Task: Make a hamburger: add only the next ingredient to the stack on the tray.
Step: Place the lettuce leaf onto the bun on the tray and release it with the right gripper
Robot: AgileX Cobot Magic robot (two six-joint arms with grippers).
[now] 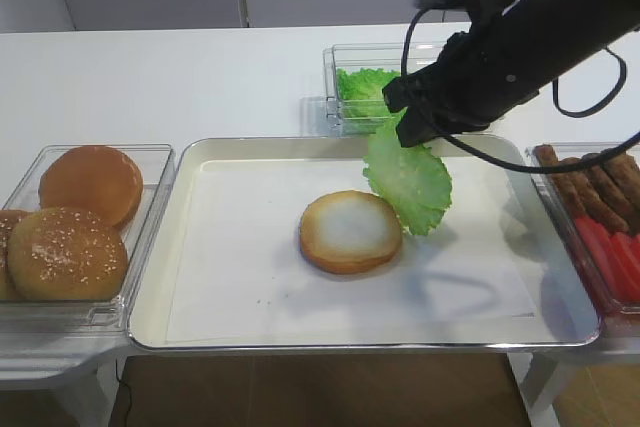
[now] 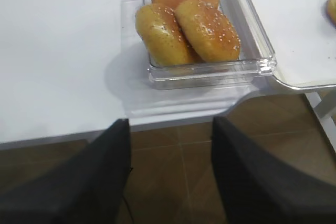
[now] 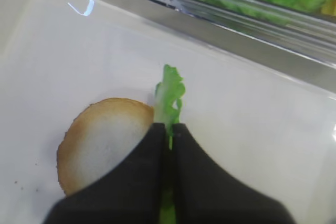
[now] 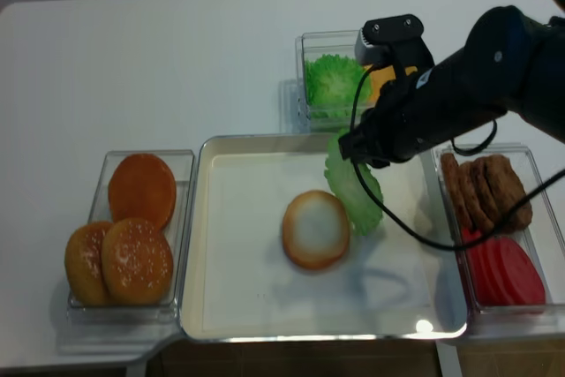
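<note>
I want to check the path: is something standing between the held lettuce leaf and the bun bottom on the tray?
Nothing visible does. The right pincer holds the lettuce leaf just beside the bun bottom; only bare paper on the tray lies around.

The tray (image 1: pixel 160 277) is polished metal with a glossy rim, lined with matt white paper. The lettuce leaf (image 1: pixel 410 182) looks ruffled and slightly waxy. Side containers (image 1: pixel 150 207) are clear glossy plastic. The desk (image 1: pixel 150 87) is smooth white.

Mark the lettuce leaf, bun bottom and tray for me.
lettuce leaf (image 1: pixel 410 179), exterior high view, middle of the hanging leaf
bun bottom (image 1: pixel 350 230), exterior high view, pale cut face
tray (image 1: pixel 350 342), exterior high view, front metal rim
</note>
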